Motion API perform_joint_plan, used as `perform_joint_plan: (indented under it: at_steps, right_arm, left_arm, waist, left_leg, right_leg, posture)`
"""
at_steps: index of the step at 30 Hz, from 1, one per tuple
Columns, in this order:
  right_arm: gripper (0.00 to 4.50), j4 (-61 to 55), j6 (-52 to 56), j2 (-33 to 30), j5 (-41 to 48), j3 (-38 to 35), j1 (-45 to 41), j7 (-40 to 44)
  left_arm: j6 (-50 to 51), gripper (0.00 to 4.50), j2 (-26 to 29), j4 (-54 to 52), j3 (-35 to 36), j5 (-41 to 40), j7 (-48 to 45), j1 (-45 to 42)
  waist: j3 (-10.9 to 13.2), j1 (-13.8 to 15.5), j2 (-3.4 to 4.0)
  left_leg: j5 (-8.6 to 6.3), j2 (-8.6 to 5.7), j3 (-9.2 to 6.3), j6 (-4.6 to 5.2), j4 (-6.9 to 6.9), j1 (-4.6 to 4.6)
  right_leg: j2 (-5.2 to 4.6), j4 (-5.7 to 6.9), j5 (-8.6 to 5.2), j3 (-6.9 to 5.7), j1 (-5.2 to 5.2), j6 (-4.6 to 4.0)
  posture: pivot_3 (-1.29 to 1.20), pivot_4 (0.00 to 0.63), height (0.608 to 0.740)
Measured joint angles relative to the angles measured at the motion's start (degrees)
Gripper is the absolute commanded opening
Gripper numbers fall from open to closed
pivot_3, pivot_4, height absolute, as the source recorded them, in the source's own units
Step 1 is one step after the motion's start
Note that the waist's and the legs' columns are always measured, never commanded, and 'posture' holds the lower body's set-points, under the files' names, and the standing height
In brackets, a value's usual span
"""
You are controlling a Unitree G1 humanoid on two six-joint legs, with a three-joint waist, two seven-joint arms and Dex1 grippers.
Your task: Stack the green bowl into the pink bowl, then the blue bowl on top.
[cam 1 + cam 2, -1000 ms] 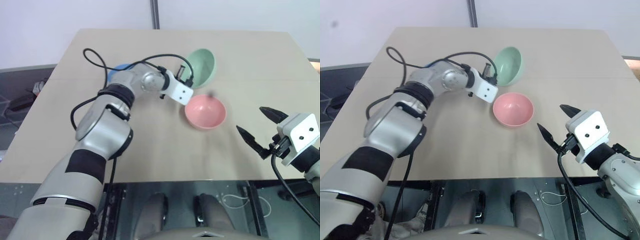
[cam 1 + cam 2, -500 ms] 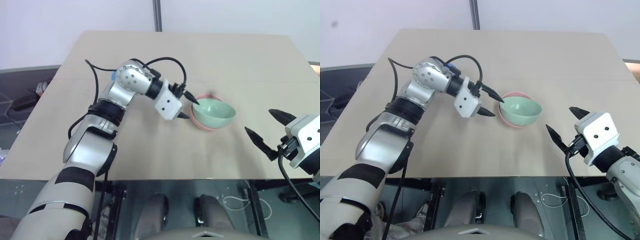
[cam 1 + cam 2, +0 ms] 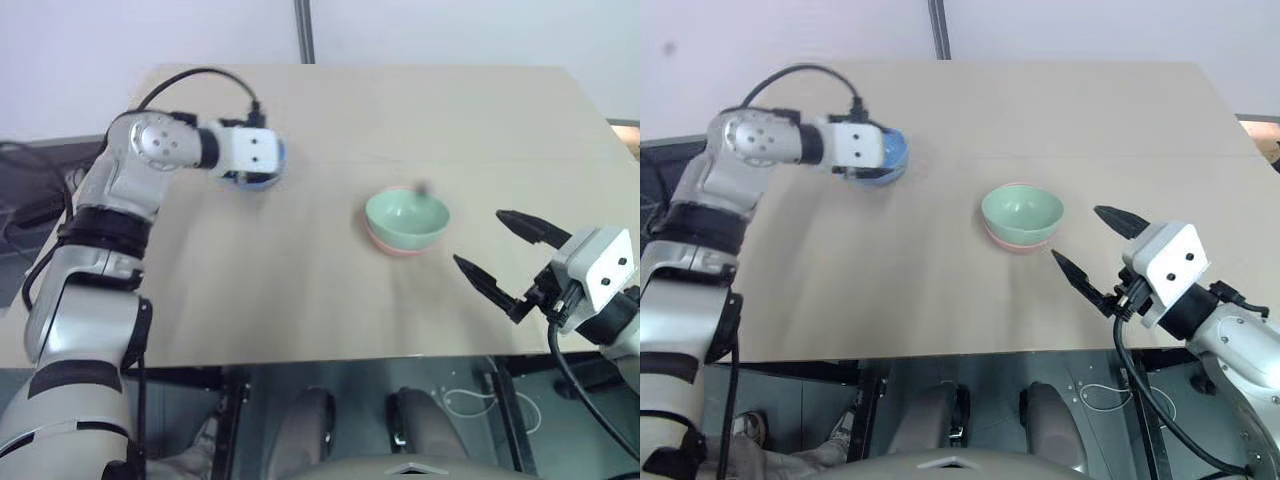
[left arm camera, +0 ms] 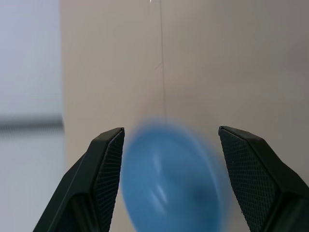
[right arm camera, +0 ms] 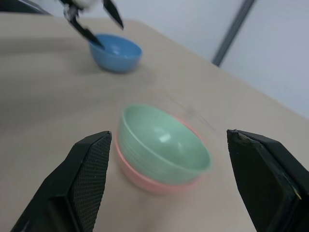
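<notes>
The pale green bowl (image 3: 406,213) sits nested upright inside the pink bowl (image 3: 395,247), near the table's middle. Only the pink rim and lower wall show beneath it. At the table's back left stands the blue bowl (image 3: 896,156). My left gripper (image 4: 169,133) is open just over it, and the bowl (image 4: 169,179) lies between the two fingers without either one visibly touching it. My right gripper (image 3: 478,238) hangs open to the right of the stacked bowls, near the table's front, with nothing in it.
The tan table (image 3: 300,290) has its front edge close below my right gripper. A black cable (image 3: 190,78) loops above my left arm. A grey post (image 3: 302,30) rises behind the far edge.
My left gripper carried the green bowl over the pink bowl, set it inside, opened, and swung left to the blue bowl. The right gripper barely shifted.
</notes>
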Motion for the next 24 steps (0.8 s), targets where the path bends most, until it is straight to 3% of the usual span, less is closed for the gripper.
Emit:
perform_joint_plan:
  at_steps: [5, 20, 24]
  right_arm:
    - [4.17, 2.6, 0.0, -0.3, 3.6, 0.0, -1.8, 1.3]
    - [4.17, 2.5, -0.3, 0.1, 12.5, -0.9, -2.1, -0.7]
    - [4.17, 2.5, -0.8, 0.1, 12.3, 0.5, -2.2, -1.2]
  left_arm:
    - [3.5, 3.29, -1.9, 2.0, -0.2, 2.4, 4.6, 0.0]
    - [1.6, 3.29, -6.7, 11.0, -3.3, 7.0, 9.5, -2.7]
    - [-0.2, 1.61, -6.8, 11.7, -3.6, 7.3, 9.1, -2.7]
  waist:
    - [0.0, 1.6, -0.04]
    - [0.0, 1.4, -0.04]
    - [0.0, 1.4, -0.04]
  left_leg:
    - [0.00, -0.06, -0.14, 0.00, 0.01, -0.07]
    - [0.00, -0.06, -0.14, 0.00, -0.02, -0.07]
    - [0.00, -0.06, -0.13, 0.00, -0.02, -0.08]
  right_leg:
    - [-0.10, -0.09, 0.00, -0.20, 0.03, -0.01]
    - [-0.11, -0.09, 0.00, -0.21, 0.03, -0.01]
    - [-0.12, -0.11, 0.00, -0.21, 0.03, -0.01]
  posture:
    - [0.00, 0.150, 0.740]
    - [0.00, 0.150, 0.740]
    - [0.00, 0.150, 0.740]
